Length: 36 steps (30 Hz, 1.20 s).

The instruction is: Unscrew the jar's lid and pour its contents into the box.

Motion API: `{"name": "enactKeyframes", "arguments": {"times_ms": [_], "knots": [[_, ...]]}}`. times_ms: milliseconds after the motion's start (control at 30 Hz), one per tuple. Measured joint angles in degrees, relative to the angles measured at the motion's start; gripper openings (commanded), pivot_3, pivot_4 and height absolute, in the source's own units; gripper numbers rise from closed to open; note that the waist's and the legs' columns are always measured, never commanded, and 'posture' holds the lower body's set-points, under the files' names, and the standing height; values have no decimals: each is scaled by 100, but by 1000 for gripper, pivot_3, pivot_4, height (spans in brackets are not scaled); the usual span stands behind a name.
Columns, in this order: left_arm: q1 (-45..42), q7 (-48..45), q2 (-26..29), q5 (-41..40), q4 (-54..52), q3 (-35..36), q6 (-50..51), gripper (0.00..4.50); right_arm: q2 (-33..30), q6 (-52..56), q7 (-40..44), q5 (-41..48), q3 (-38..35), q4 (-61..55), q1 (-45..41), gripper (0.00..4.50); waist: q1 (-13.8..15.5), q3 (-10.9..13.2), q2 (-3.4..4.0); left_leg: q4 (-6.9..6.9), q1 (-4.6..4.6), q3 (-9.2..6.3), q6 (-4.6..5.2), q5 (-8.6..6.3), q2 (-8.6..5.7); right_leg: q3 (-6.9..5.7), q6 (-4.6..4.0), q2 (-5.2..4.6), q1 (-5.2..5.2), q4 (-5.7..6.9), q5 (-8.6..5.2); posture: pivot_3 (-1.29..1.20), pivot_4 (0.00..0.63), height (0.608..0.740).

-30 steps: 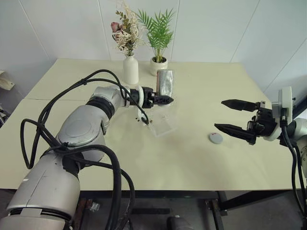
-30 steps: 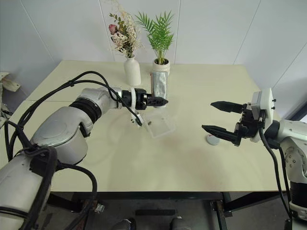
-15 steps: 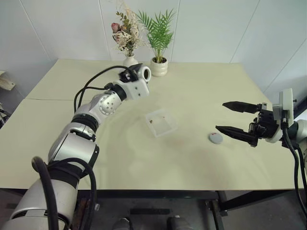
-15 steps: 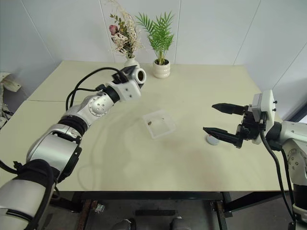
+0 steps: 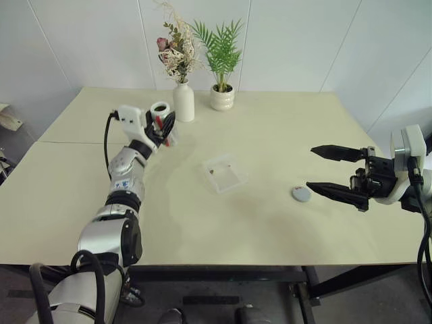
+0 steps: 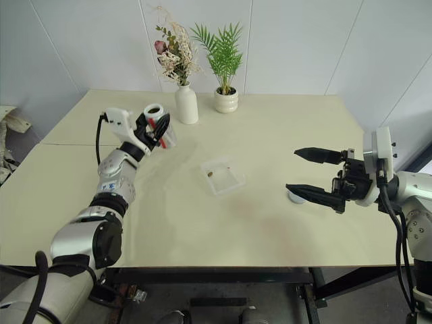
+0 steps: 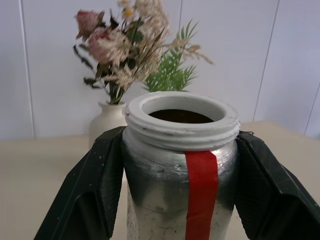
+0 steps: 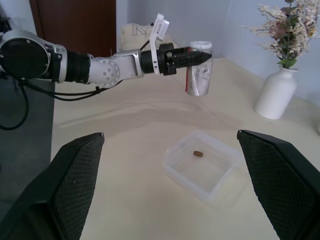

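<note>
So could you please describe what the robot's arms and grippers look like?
Both arms are silver-grey metal segments with black joint rings and loose black cables. The left gripper and right gripper each have two long black tapering fingers, and a white camera housing sits at each wrist.

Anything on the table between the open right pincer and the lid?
Nothing visible. The lid lies flat on bare table just left of the right pincer, whose fingers stand wide open. The box sits farther left, off that path.

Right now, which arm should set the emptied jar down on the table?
Left. The left gripper already clamps the jar upright above the table; the right gripper is open, empty, near the lid.
</note>
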Motion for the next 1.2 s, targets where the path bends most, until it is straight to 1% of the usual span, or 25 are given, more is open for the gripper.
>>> {"name": "enactKeyframes", "arguments": {"times_ms": [167,333,700,767,800,900,1067,1200], "knots": [[534,-390,-95,-324,-569,148,464,2611,-22,-31,82,-110,76,240,-247,4500,-13,0,1,-1,4,0,2,1,0,0,-3,-1,4,-7,3,0,150,740],[874,-732,-211,-362,-809,78,679,2611,-21,-49,114,-214,192,415,-495,4500,-14,0,0,-8,5,-1,2,1,1,-1,-6,-1,4,-14,2,0,150,740],[696,-772,124,334,-750,-649,905,2611,-20,-48,159,-303,275,509,-605,4500,-41,-1,1,-13,6,-1,3,-3,1,-1,-7,-3,8,-29,3,0,150,740],[659,-741,150,416,-741,-727,901,3342,-19,-49,160,-314,276,514,-605,4500,-51,-1,1,-13,6,-1,3,-3,1,-1,-8,-3,9,-29,3,0,150,740],[658,-741,176,480,-731,-782,883,3562,-19,-49,159,-318,276,514,-606,4500,-63,-1,1,-13,6,-1,3,-3,1,-1,-8,-4,9,-29,3,0,150,740],[675,-879,228,588,-661,-850,887,4460,-19,-50,162,-326,276,528,-609,4500,-113,0,1,-15,4,-1,4,-3,1,-1,-11,-4,8,-33,2,0,150,740],[683,-1421,382,513,-742,-845,898,4460,-19,-51,172,-335,276,654,-673,4500,-154,-1,1,-41,6,0,4,-3,1,-2,-11,-4,5,-43,2,0,150,740],[771,-1954,599,353,-945,-810,1122,4460,-19,-56,211,-336,276,663,-685,4500,-148,-1,1,-59,6,0,2,-5,1,-4,-16,-4,-3,-45,-1,0,150,740]]}}
